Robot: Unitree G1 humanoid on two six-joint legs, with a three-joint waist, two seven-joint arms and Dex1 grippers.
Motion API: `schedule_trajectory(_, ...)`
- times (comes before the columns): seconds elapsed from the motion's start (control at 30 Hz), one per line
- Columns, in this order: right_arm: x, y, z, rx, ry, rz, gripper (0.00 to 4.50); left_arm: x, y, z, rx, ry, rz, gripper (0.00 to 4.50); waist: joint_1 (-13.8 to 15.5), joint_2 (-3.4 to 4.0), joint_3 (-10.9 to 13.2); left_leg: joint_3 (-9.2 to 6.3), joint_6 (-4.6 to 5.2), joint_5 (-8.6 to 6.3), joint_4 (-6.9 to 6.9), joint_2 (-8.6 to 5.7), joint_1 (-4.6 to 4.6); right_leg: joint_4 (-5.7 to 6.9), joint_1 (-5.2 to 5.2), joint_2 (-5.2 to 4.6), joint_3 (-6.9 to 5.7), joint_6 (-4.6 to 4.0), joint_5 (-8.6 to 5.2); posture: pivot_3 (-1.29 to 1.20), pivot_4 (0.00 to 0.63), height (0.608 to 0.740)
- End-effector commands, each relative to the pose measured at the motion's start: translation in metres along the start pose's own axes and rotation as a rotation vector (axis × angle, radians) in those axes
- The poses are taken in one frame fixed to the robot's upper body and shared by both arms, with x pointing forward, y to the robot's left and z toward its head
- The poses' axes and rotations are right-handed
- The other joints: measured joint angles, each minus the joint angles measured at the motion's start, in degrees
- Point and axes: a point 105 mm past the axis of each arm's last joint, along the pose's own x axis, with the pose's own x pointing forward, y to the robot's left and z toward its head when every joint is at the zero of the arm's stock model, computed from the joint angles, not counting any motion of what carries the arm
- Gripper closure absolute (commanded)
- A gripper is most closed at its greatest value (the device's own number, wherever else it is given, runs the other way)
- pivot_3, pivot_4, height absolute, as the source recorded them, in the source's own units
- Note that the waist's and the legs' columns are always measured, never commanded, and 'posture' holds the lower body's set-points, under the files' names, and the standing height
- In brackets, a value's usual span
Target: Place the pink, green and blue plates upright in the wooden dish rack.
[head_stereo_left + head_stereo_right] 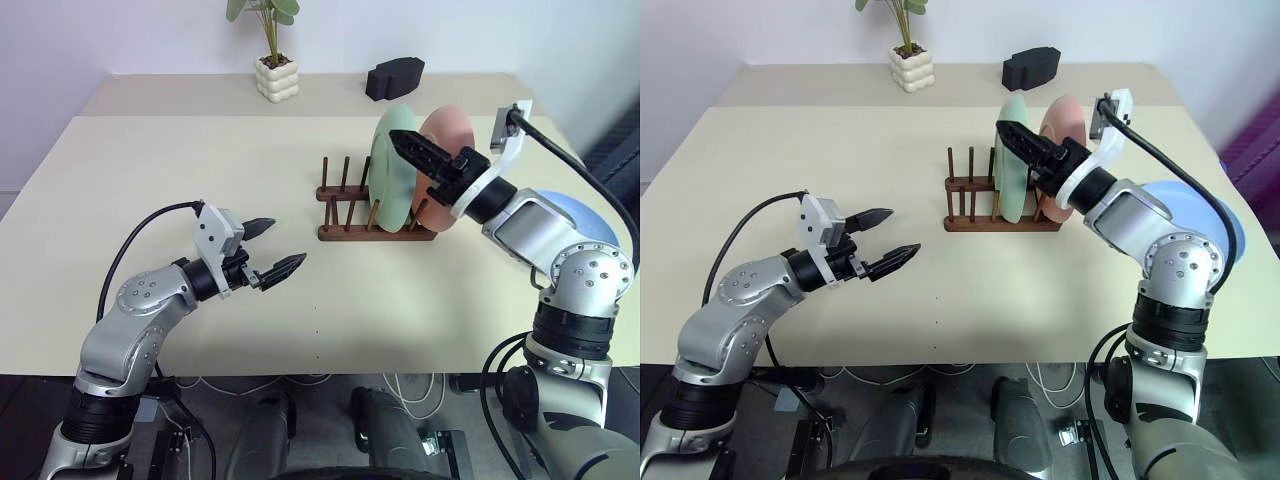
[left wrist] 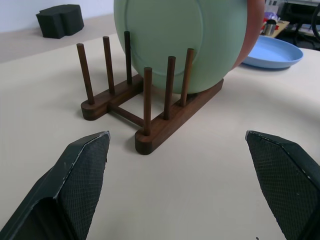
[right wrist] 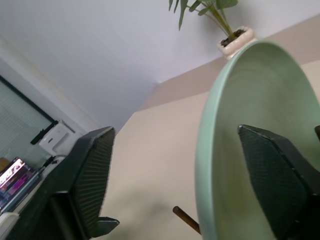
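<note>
A lab or office room: plain beige table [image 1: 150, 200], white walls, potted plant [image 1: 272, 50], cables underneath.

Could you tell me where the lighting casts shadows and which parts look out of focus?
Left eye view: soft, even light, only a faint shadow under the rack. Left wrist view: rack and green plate sharp, the left tool fingers blurred up close. Right wrist view: plate rim and plant fairly clear, near fingers soft, a dim shadow on the table below.

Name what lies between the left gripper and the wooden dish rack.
Only bare table lies between the left gripper and the wooden dish rack, seen in the left wrist view.
</note>
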Motion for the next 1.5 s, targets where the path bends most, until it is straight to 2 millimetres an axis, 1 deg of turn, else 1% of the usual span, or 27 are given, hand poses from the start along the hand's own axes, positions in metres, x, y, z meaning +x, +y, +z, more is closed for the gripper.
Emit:
schedule_trajectory(0.03,-0.002,0.017,0.017,-0.092,-0.039,0.047,0.45,-0.001,-0.003,0.009,0.027,-0.029,-0.008,0.00,0.0,0.00,0.0,0.00,0.00,0.00,0.00,0.00,0.00,0.00,0.00,0.00,0.00,0.00,0.00,0.00,0.150,0.736)
schedule_trajectory(0.2,-0.007,0.029,0.030,-0.213,-0.055,0.094,0.45,0.001,-0.003,0.008,0.021,-0.030,-0.013,0.00,0.0,0.01,0.0,0.00,0.01,0.00,0.00,0.00,-0.01,-0.03,0.00,0.00,0.00,0.00,-0.01,0.00,0.150,0.736)
schedule_trajectory(0.37,-0.018,0.023,0.045,-0.400,-0.045,0.043,0.45,0.004,-0.005,0.007,0.016,-0.033,-0.021,0.00,0.1,0.01,0.0,0.01,0.02,-0.01,0.00,0.00,-0.02,-0.08,0.01,-0.01,0.00,-0.01,-0.01,0.00,0.150,0.736)
schedule_trajectory(0.43,-0.028,0.030,0.058,-0.480,-0.071,0.073,0.45,0.005,-0.005,0.007,0.016,-0.034,-0.023,0.00,0.2,0.01,0.0,0.01,0.02,-0.01,0.00,0.00,-0.03,-0.10,0.01,-0.01,-0.01,0.00,-0.02,0.00,0.150,0.736)
schedule_trajectory(0.5,-0.043,0.034,0.080,-0.528,-0.125,0.088,0.45,0.005,-0.005,0.007,0.015,-0.035,-0.026,0.00,0.2,0.02,0.0,0.01,0.03,-0.02,0.00,0.00,-0.04,-0.11,0.01,-0.01,-0.01,0.00,-0.02,0.00,0.150,0.736)
schedule_trajectory(0.57,-0.058,0.019,0.100,-0.609,-0.144,-0.005,0.45,0.005,-0.006,0.007,0.010,-0.037,-0.034,0.00,0.4,0.01,0.0,0.02,0.05,-0.03,0.01,0.00,-0.06,-0.14,0.01,-0.01,-0.01,0.01,-0.02,0.00,0.150,0.736)
schedule_trajectory(0.67,-0.083,-0.016,0.116,-0.729,-0.090,-0.202,0.45,0.008,-0.008,0.006,0.005,-0.037,-0.059,0.00,0.5,-0.01,0.0,0.04,0.08,-0.05,0.02,-0.02,-0.05,-0.23,0.07,-0.02,-0.02,0.01,-0.04,0.00,0.150,0.736)
schedule_trajectory(0.73,-0.100,-0.038,0.112,-0.818,0.020,-0.299,0.45,0.010,-0.009,0.006,0.004,-0.040,-0.076,0.00,0.6,-0.01,0.0,0.06,0.09,-0.05,0.03,-0.01,-0.05,-0.34,0.11,-0.02,-0.02,-0.02,-0.05,0.00,0.150,0.736)
schedule_trajectory(0.8,-0.112,-0.056,0.102,-0.847,0.115,-0.345,0.45,0.012,-0.011,0.007,0.003,-0.042,-0.093,0.00,0.6,-0.01,0.0,0.11,0.10,-0.06,0.02,-0.01,-0.06,-0.42,0.13,-0.02,-0.02,-0.02,-0.04,0.00,0.150,0.736)
schedule_trajectory(0.83,-0.121,-0.074,0.087,-0.876,0.224,-0.393,0.45,0.014,-0.013,0.006,0.002,-0.041,-0.107,0.00,0.5,0.04,0.0,0.12,0.11,-0.06,0.02,-0.01,-0.06,-0.45,0.14,-0.02,-0.01,-0.03,-0.04,0.00,0.150,0.736)
schedule_trajectory(0.9,-0.135,-0.096,0.064,-0.915,0.377,-0.440,0.45,0.015,-0.015,0.006,0.004,-0.039,-0.126,0.00,0.2,0.05,0.0,0.17,0.15,-0.09,0.02,0.00,-0.04,-0.48,0.16,-0.03,0.00,-0.02,-0.03,0.00,0.150,0.736)
schedule_trajectory(0.97,-0.144,-0.112,0.050,-0.918,0.453,-0.474,0.45,0.016,-0.018,0.006,0.007,-0.041,-0.145,0.00,0.0,0.09,0.0,0.19,0.16,-0.09,0.01,0.01,-0.04,-0.49,0.16,-0.02,0.00,-0.02,-0.03,0.00,0.150,0.736)
schedule_trajectory(1.07,-0.163,-0.143,0.019,-0.858,0.562,-0.552,0.45,0.016,-0.033,0.012,-0.002,-0.069,-0.229,0.00,0.1,0.14,0.0,0.22,0.16,-0.09,0.02,0.01,-0.02,-0.49,0.16,-0.02,0.03,-0.03,-0.02,0.00,0.150,0.736)
schedule_trajectory(1.17,-0.172,-0.159,-0.001,-0.837,0.636,-0.584,0.45,0.017,-0.042,0.014,-0.005,-0.078,-0.265,0.00,0.2,0.14,0.0,0.20,0.16,-0.09,0.05,0.00,-0.03,-0.53,0.19,-0.02,0.03,-0.03,-0.02,0.00,0.150,0.736)
schedule_trajectory(1.23,-0.172,-0.163,-0.007,-0.830,0.653,-0.598,0.45,0.018,-0.043,0.013,-0.007,-0.074,-0.261,0.00,0.2,0.15,0.0,0.21,0.16,-0.09,0.05,-0.01,-0.04,-0.54,0.19,-0.04,0.04,-0.03,-0.02,0.00,0.150,0.736)
schedule_trajectory(1.4,-0.176,-0.183,-0.024,-0.755,0.660,-0.650,0.45,0.019,-0.043,0.011,-0.014,-0.067,-0.244,0.00,0.0,0.14,-0.1,0.20,0.16,-0.09,0.06,-0.01,-0.01,-0.54,0.22,-0.02,0.04,-0.03,-0.01,0.00,0.150,0.736)
schedule_trajectory(1.43,-0.177,-0.187,-0.027,-0.762,0.673,-0.661,0.45,0.019,-0.043,0.010,-0.013,-0.065,-0.240,0.00,0.1,0.11,-0.1,0.20,0.16,-0.09,0.07,-0.02,0.00,-0.54,0.24,-0.02,0.04,-0.03,0.00,0.00,0.150,0.736)
schedule_trajectory(1.5,-0.176,-0.188,-0.028,-0.767,0.667,-0.662,0.96,0.019,-0.042,0.010,-0.012,-0.062,-0.233,0.00,0.1,0.09,-0.1,0.18,0.16,-0.09,0.09,-0.01,0.05,-0.55,0.33,0.00,0.04,-0.04,0.00,0.00,0.150,0.736)
